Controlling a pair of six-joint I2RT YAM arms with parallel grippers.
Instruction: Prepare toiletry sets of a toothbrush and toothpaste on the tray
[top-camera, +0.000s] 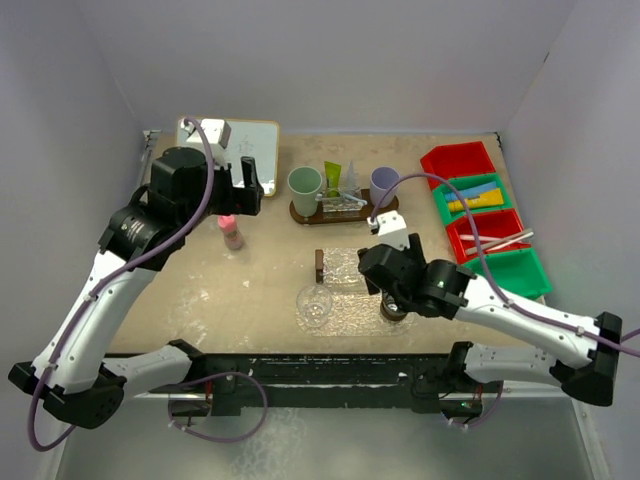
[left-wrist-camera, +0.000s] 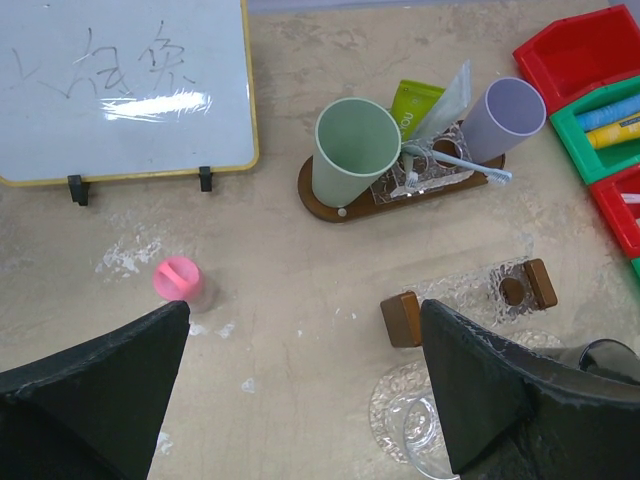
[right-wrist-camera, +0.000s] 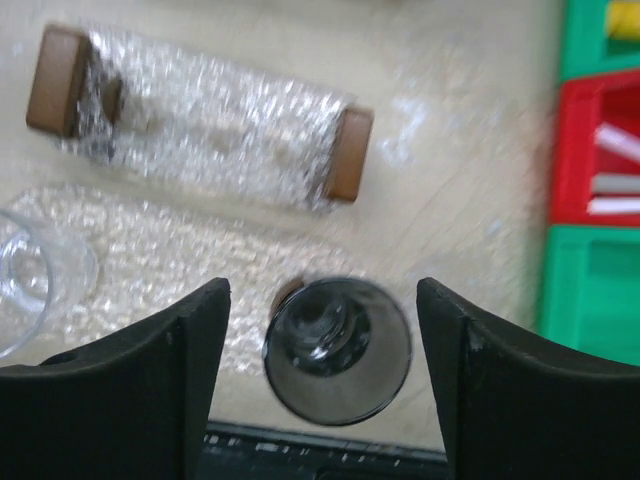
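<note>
A brown oval tray (top-camera: 300, 213) at the back holds a green cup (top-camera: 305, 185), a purple cup (top-camera: 384, 182), a green tube (top-camera: 332, 178) and a pale toothbrush (left-wrist-camera: 455, 160) on a clear rack. Nearer, a clear textured tray (top-camera: 350, 310) carries a clear cup (top-camera: 315, 305) and a dark cup (top-camera: 393, 310); a clear rack with brown ends (top-camera: 345, 265) lies behind it. My right gripper (right-wrist-camera: 322, 300) is open with its fingers in the air above the rack with brown ends. My left gripper (left-wrist-camera: 305, 390) is open and empty, above the table near the pink-capped bottle (left-wrist-camera: 178, 280).
A whiteboard (top-camera: 228, 140) stands at the back left. Red and green bins (top-camera: 480, 205) line the right side, holding yellow and blue tubes (top-camera: 475, 198) and pale toothbrushes (top-camera: 495, 240). The table's near edge is just below the dark cup.
</note>
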